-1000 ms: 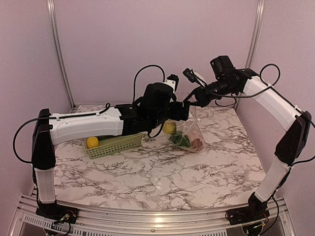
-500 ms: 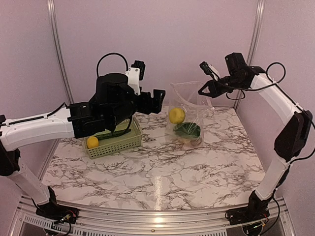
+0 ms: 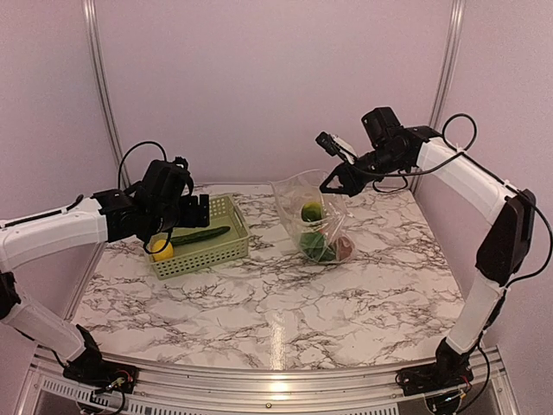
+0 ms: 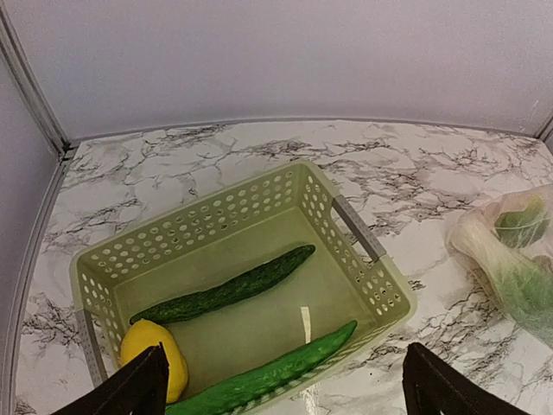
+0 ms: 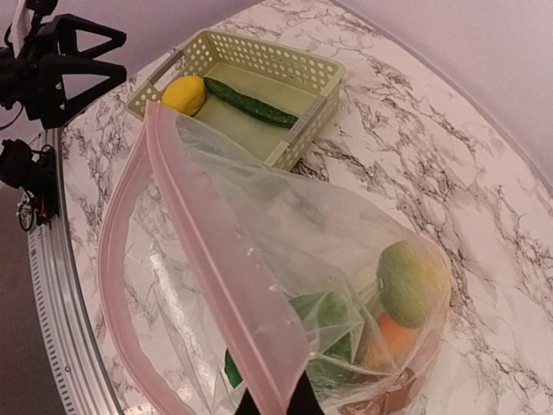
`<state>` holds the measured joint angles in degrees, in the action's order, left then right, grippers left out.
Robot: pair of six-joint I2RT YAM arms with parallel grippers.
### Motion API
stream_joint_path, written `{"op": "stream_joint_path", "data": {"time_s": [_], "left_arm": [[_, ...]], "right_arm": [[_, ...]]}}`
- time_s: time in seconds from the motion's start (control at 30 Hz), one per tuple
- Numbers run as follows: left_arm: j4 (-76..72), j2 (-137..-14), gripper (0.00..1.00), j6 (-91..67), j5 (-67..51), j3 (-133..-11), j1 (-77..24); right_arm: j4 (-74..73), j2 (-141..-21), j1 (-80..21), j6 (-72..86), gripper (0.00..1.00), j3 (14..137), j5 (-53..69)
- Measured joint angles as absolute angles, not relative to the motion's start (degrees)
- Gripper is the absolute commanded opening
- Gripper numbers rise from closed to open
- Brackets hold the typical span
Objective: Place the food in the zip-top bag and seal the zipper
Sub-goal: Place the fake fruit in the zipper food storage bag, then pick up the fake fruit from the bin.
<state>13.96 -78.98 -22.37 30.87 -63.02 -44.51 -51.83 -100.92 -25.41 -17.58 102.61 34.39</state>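
**Change:** L gripper [image 3: 197, 210] had swung back from the large clear crinkly zip-top bag [image 3: 289, 201] to above the light green perforated plastic basket [image 3: 207, 257]. Jaws wide apart, nothing held.
**In bag:** green-and-yellow mango [image 3: 312, 211], w/ greens and orange fruit.
**R gripper** [image 3: 333, 183]: clamped on bag rim, holding mouth up. Pale pink zipper strip [image 5: 216, 285] unsealed.
**Left in basket:** yellow lemon [image 4: 154, 350], two dark green cucumbers [image 4: 226, 292].
**Obstacle, prob.:** that lemon sat tight in basket corner against the wall.

The bench [image 3: 285, 303] is white marble with grey veins. The pale green perforated basket [image 4: 216, 226] holds two dark green cucumbers [image 4: 226, 292] and a yellow lemon [image 4: 151, 353]; the clear bag [image 5: 285, 251] has a pink zipper [image 5: 229, 259].
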Motion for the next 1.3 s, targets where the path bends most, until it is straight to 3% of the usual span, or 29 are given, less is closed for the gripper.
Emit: {"op": "stream_joint_path", "data": {"time_s": [0.43,0.8,1.3], "left_arm": [[29.17,-88.86,0.81,-27.24,26.5,-67.02,-34.98],[36.97,-99.31,0.81,-24.99,26.65,-75.18,-31.38],[43.86,-112.16,0.8,-23.4,37.34,-81.69,-30.06]], "right_arm": [[-52.42,-98.59,-25.15,-18.92,0.0,102.21,34.28],[-52.82,-94.02,-25.15,-19.77,0.0,98.76,34.15],[-52.03,-92.73,-25.15,-20.23,0.0,95.81,33.95]]}}
